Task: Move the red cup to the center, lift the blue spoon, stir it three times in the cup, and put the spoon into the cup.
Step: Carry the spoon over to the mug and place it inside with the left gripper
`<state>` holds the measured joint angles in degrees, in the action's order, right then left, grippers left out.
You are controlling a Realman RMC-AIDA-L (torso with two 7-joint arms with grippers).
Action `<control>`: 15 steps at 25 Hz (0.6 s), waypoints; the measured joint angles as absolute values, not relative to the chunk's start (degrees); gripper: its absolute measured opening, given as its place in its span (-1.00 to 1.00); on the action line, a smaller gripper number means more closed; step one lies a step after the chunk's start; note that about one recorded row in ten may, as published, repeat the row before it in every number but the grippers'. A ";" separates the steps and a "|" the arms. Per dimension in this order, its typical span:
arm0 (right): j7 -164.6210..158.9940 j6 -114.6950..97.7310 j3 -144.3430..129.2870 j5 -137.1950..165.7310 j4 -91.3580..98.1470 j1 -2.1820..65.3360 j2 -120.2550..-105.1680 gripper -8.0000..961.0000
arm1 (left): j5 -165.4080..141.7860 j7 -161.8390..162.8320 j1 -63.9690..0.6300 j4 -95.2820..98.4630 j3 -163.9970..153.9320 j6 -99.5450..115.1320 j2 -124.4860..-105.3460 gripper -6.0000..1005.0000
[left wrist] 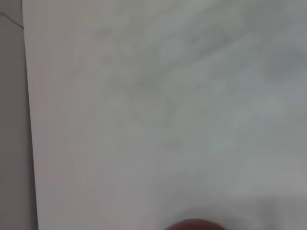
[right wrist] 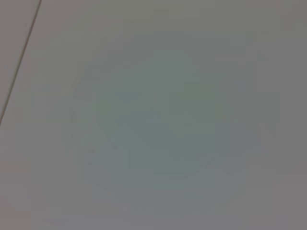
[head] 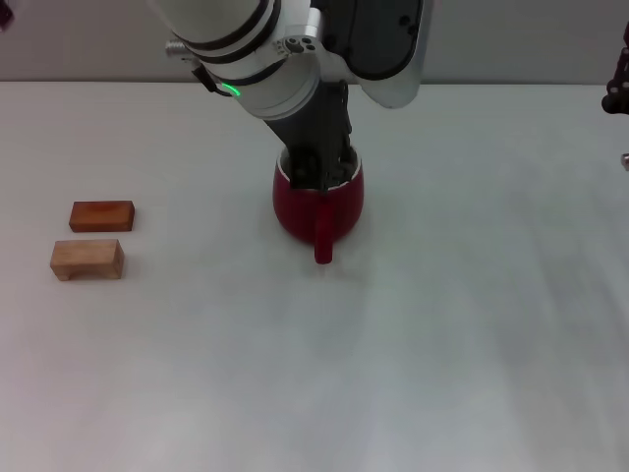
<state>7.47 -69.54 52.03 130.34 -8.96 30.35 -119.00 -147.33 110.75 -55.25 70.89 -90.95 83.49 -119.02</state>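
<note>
The red cup [head: 317, 205] stands upright near the middle of the white table [head: 452, 324], its loop handle pointing toward me. My left gripper [head: 316, 169] comes down from above, and its dark end sits at the cup's mouth, covering most of the opening. In the left wrist view only a dark-red sliver of the cup [left wrist: 194, 224] shows. The blue spoon is hidden. My right gripper [head: 617, 90] stays parked at the far right edge, only partly in view.
Two small wooden blocks lie at the left: a reddish one [head: 101, 215] and, just in front of it, a pale one [head: 87, 260]. The table's far edge runs behind the cup. The right wrist view shows only a bare wall-like surface.
</note>
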 joint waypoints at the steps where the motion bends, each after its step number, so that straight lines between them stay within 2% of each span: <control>1: 7.47 -69.70 52.03 130.34 -8.96 30.30 -119.00 -0.97 | -147.32 110.78 -55.19 70.73 -91.32 82.82 -119.04 -0.70; 15: 7.47 -70.76 52.03 130.34 -8.96 29.69 -119.00 -0.97 | -151.02 112.29 -54.12 68.98 -92.07 77.49 -118.80 -0.70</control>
<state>7.47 -70.76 52.03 130.34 -8.96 29.69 -119.00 -151.02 112.29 -54.12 68.98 -92.07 77.49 -118.80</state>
